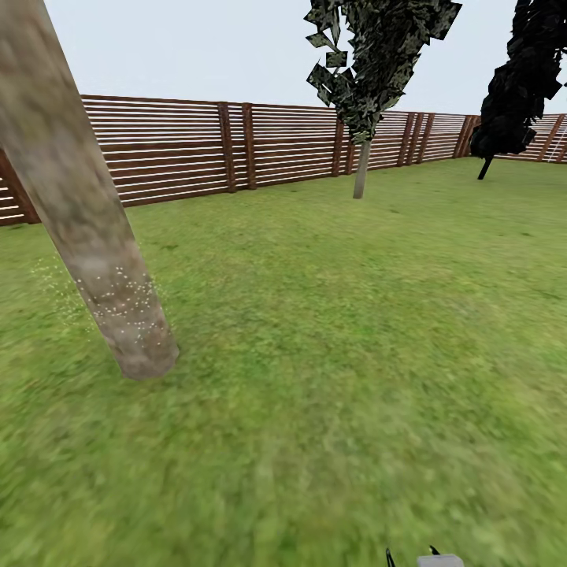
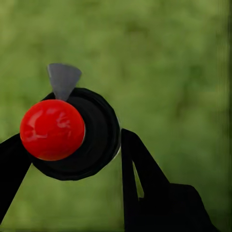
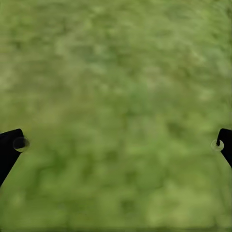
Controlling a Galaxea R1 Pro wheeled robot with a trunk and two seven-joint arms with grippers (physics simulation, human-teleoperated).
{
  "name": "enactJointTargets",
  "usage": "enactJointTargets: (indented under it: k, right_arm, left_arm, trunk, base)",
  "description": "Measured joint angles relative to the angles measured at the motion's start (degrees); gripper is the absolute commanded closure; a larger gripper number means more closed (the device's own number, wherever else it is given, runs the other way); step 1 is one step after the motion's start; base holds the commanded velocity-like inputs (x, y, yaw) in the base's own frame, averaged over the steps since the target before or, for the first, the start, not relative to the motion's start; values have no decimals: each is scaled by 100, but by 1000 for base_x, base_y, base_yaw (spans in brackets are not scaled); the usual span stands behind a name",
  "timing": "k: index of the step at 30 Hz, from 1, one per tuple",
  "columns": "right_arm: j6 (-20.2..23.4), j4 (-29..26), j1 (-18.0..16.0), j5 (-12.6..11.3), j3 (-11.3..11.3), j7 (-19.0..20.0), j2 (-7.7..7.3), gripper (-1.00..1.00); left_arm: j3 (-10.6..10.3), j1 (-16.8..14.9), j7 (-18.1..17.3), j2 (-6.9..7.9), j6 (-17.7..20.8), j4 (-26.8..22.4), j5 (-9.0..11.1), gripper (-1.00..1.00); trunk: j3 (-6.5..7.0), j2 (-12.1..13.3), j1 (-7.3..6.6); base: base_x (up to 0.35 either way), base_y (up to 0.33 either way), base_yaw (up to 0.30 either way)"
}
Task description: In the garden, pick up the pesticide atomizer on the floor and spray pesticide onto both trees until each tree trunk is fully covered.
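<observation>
Black and round, the small dark pesticide atomizer with its glossy red knob sits clamped between the two black fingers of the left pincer, a grey nozzle tab sticking out past the cap, blurred green lawn beyond it. The right pincer is spread wide with nothing between its dark tips, only grass under it.

Nearest the robot in the head view, the thick pale grey-brown mottled tree trunk rises out of the wide green lawn of the garden. A cloud of tiny whitish pesticide specks dots the lower bark of that trunk and drifts onto the grass just beside it; the bark higher up that trunk shows no specks that I can make out.

Well beyond that trunk, close to the brown horizontal-slat wooden fence, stands a second, thinner-looking pale trunk under a dark leafy crown, and no specks can be told on it at this range. Farther along the fence from the near trunk stands a black cone-shaped conifer.

By my judgement the pickup is done, the near trunk is only partly covered, and the far tree is probably untreated.
</observation>
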Motion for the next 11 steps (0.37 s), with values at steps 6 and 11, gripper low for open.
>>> enactJointTargets:
  k: [6, 11]
  right_arm:
    - [0, 0, 0, 0, 0, 0, 0, -100]
    - [0, 0, 0, 0, 0, 0, 0, -100]
  left_arm:
    - [3, 0, 0, -6, 0, 8, 5, 100]
    - [3, 0, 0, -6, 0, 8, 5, 100]
  trunk:
    - [0, 0, 0]
    - [0, 0, 0]
  base:
    - [0, 0, 0]
    - [0, 0, 0]
